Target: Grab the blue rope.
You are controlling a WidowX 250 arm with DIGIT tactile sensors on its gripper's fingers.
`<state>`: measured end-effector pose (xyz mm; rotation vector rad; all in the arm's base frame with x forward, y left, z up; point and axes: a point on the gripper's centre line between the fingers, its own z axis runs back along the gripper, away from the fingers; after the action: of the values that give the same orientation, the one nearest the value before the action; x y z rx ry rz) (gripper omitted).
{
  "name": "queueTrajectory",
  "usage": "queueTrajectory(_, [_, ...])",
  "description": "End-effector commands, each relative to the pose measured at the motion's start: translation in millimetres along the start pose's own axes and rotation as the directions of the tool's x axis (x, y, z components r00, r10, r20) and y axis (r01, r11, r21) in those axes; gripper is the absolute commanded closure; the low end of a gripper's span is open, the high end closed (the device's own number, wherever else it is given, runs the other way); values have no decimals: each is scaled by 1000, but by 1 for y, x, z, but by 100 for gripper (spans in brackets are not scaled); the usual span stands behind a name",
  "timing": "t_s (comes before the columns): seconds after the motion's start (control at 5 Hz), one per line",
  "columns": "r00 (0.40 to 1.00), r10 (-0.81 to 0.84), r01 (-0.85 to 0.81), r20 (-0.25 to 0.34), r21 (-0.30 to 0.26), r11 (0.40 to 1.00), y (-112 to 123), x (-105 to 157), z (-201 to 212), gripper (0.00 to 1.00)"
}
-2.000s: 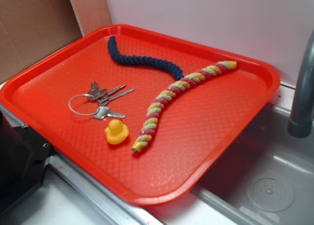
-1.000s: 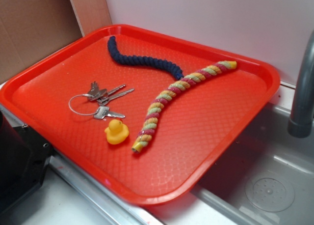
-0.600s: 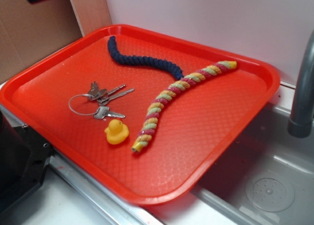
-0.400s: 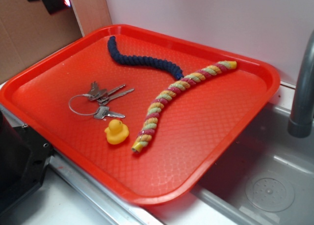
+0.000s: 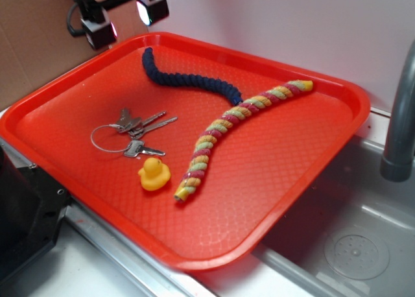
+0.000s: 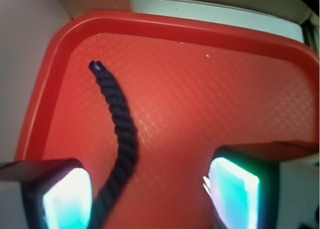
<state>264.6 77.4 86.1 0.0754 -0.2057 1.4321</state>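
Observation:
The blue rope is a dark navy twisted length lying curved across the far part of the red tray. In the wrist view the blue rope runs from its free end near the tray's corner down toward the left pad. My gripper hangs above the tray's far left rim, to the left of the rope's end and apart from it. Its two pale pads stand wide apart with nothing between them but the tray and the blue rope far below, so it is open.
A yellow, green and pink twisted rope lies beside the blue one, touching its right end. A bunch of keys and a yellow rubber duck lie on the tray's near left. A grey tap and sink are at the right.
The gripper has come into the exterior view from the top left and moved right and down toward the tray's far left rim. Nothing on the tray has moved.

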Motion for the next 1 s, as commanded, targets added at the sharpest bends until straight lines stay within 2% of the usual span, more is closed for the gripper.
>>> queueTrajectory(0.0, [998,27,-27,49,15,1000,4,13,-39,0])
queueTrajectory(0.2, [997,37,-39,70,30,999,0,13,-53,0])
queueTrajectory(0.4, [996,50,-52,67,27,998,2,13,-62,18])
queueTrajectory(0.6, [996,67,-68,64,15,998,3,15,-64,100])
queueTrajectory(0.8, [992,99,-101,73,20,995,4,19,-70,100])
